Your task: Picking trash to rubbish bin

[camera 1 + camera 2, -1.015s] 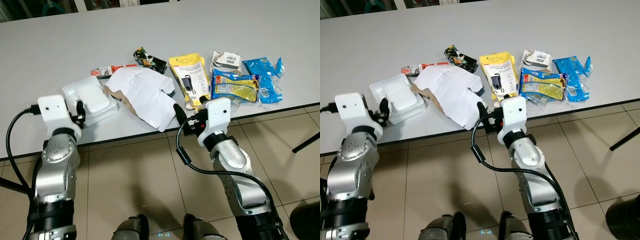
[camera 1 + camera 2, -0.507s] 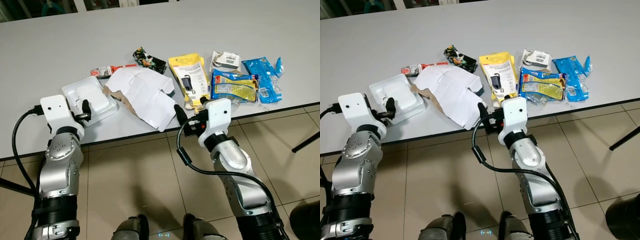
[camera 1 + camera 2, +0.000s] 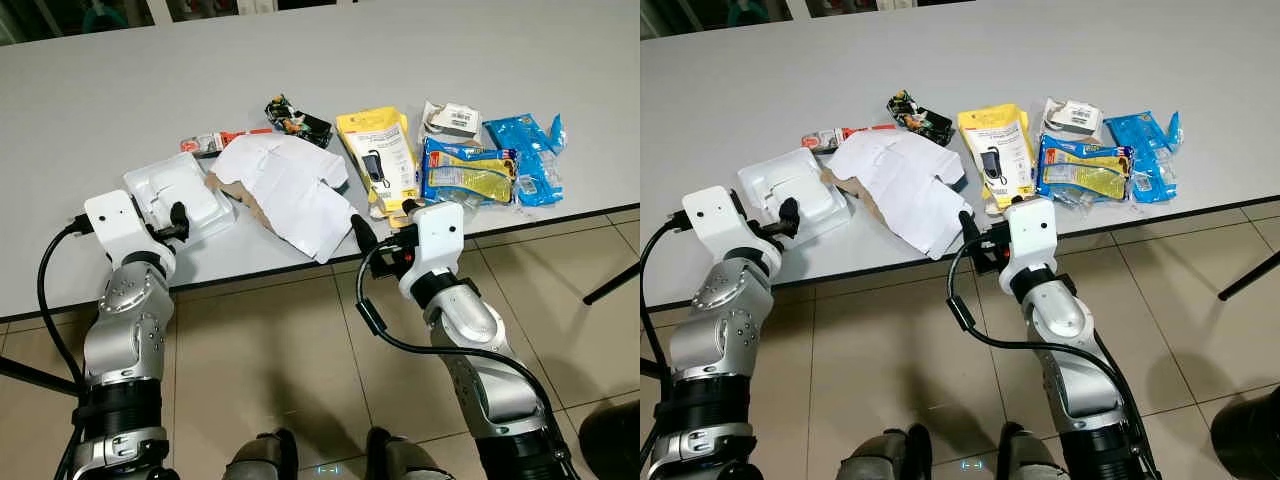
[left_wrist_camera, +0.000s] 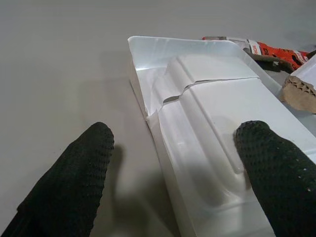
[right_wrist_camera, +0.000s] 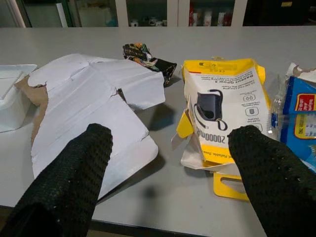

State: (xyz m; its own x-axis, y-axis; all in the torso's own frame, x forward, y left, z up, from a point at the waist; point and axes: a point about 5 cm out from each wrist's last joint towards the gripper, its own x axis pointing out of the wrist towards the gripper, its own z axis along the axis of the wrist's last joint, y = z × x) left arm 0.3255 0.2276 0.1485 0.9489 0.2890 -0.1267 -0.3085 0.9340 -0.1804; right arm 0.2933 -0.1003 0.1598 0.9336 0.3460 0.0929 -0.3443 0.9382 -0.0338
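Step in hand: approach to first pick. My left gripper [image 4: 173,192], jaws spread, straddles the near corner of the white plastic tray [image 4: 212,123]. My right gripper [image 5: 168,182], jaws spread, faces torn white cardboard [image 5: 94,103] and yellow packet [image 5: 222,113]. Next: close on tray.

Plastic, paper and card on a matt grey table

The table [image 3: 300,60] has a smooth, matt grey top. At the left of the group, the white tray [image 4: 207,123] is thin moulded plastic with a soft sheen. Beside it, the flattened white box [image 5: 94,98] is matt card, with rough brown corrugated board at its torn edge. The yellow package [image 5: 222,108] next to it is printed card. Further along, the blue packets [image 3: 520,160] are glossy, crinkled film. The left gripper's fingers [image 4: 74,173] are black with a dotted, rubbery texture. The floor tiles [image 3: 280,350] are beige with a dull shine.
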